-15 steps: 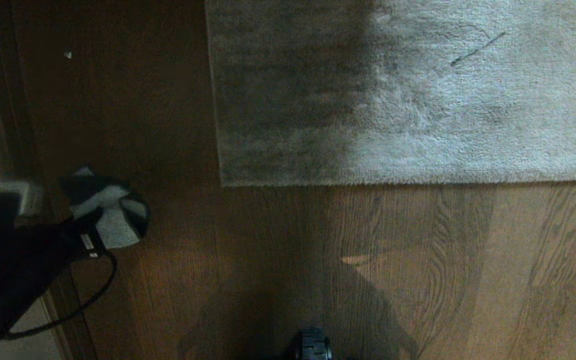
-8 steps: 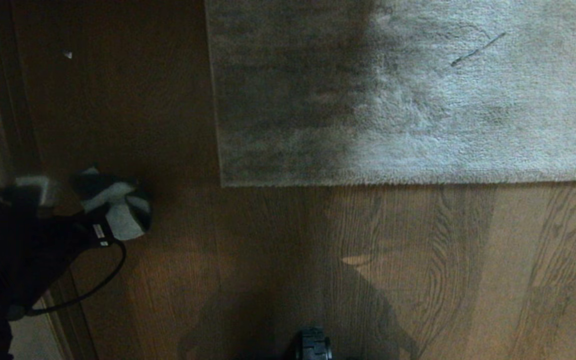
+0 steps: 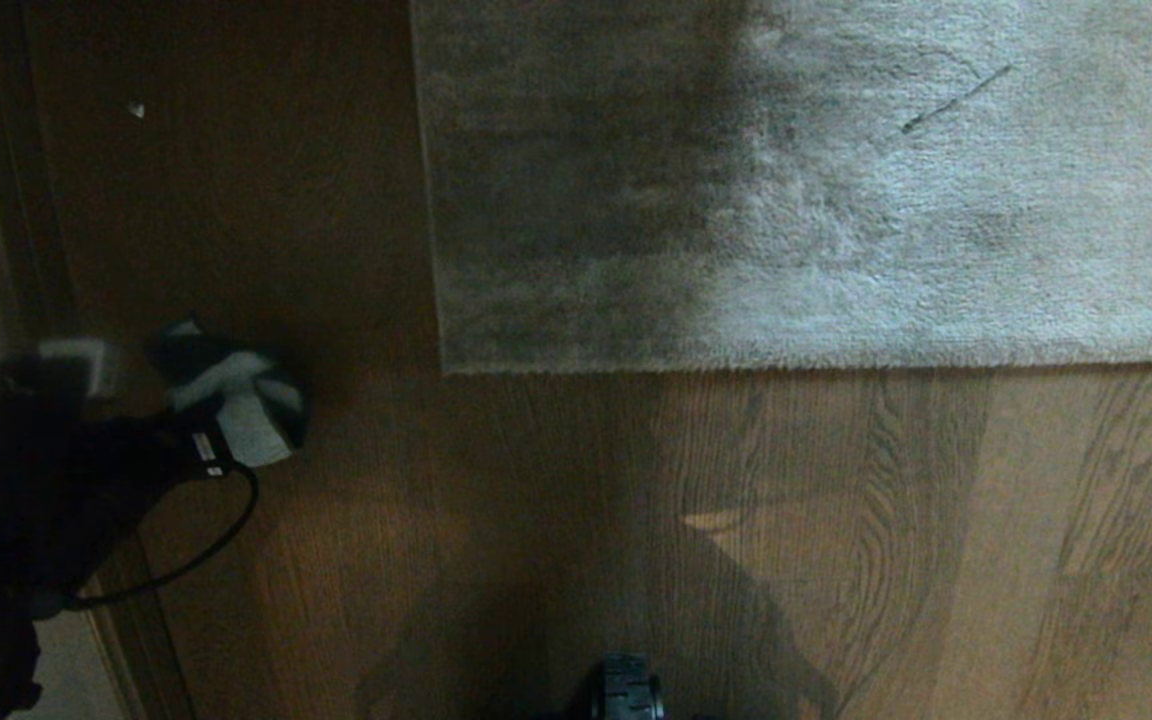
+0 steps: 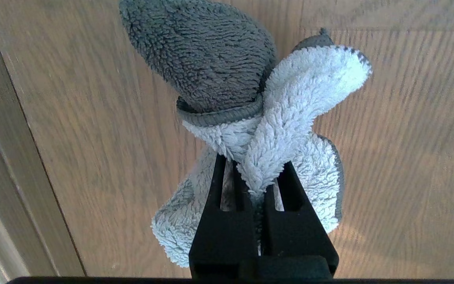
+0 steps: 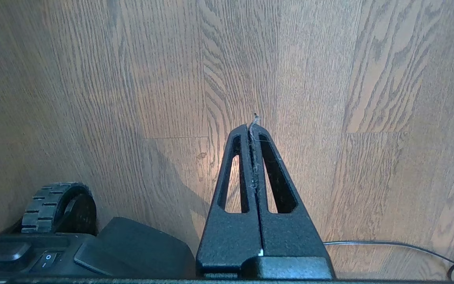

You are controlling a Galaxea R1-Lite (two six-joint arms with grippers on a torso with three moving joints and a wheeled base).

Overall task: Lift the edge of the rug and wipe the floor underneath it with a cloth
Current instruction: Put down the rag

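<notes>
Brown wood-grain plank floor fills most of what we see, smooth and faintly glossy, with a darker strip of wood trim running along its far left side. Over the upper right of the head view lies the pale grey-beige plush rug, its straight rug edge flat on the planks and its square corner pointing toward the left; half of the pile sits in shadow. Well to the left of that corner we find the left claw above bare floor, its black fingers pinched together on the small fluffy cloth, white with a dark grey part, which bunches out beyond the tips. A black cable loops from that arm. The right claw hangs over bare planks beside the robot's base and a ribbed black wheel, fingers pressed together on nothing but a few stray fibres.
</notes>
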